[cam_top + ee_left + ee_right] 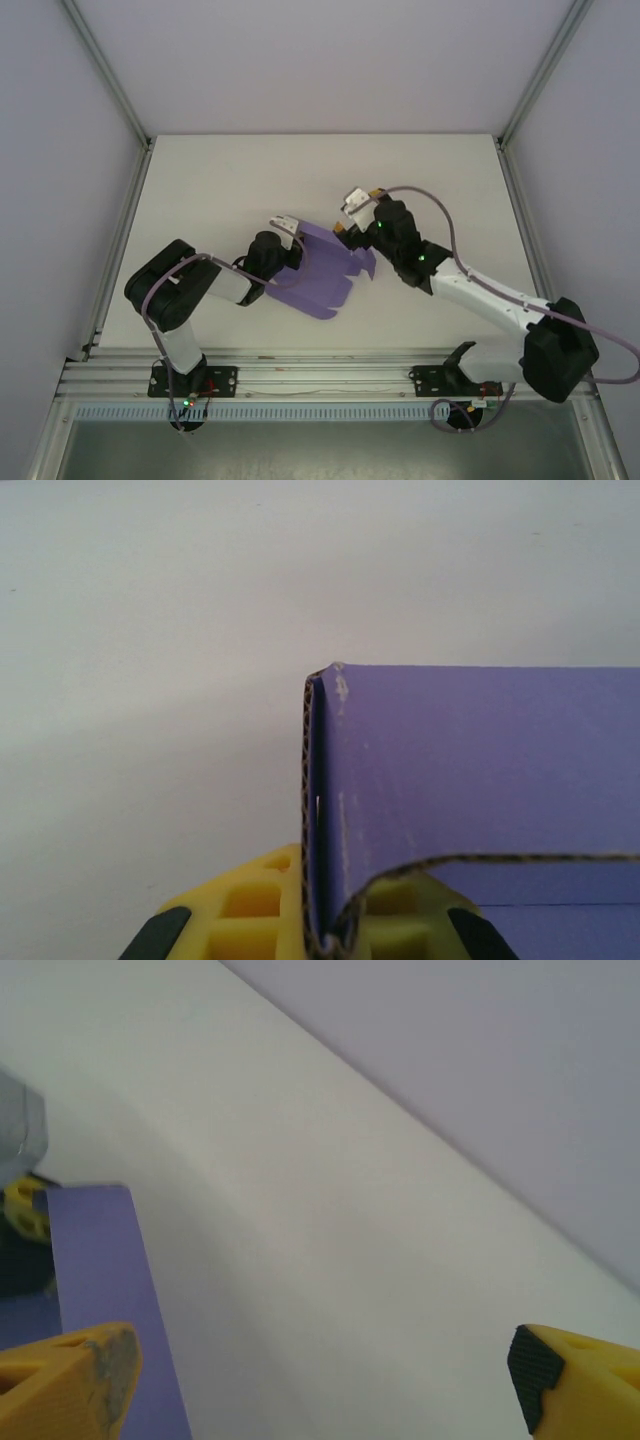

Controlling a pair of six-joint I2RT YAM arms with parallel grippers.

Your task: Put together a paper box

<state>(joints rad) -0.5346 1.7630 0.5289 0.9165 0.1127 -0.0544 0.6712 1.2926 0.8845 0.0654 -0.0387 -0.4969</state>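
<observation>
Left pincer (287,225) is clamped shut on the folded left edge of the purple paper box (325,270). The box lies mid-surface (220,180), flaps splayed. Right pincer (348,214) is spread wide just beside the box's right end, gripping nothing.

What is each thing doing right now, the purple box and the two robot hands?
paper box: not a box yet, an open sheet on the table with one edge folded up.
left gripper: shut on the paper box's folded edge.
right gripper: open, holding nothing, close beside the paper box.
</observation>
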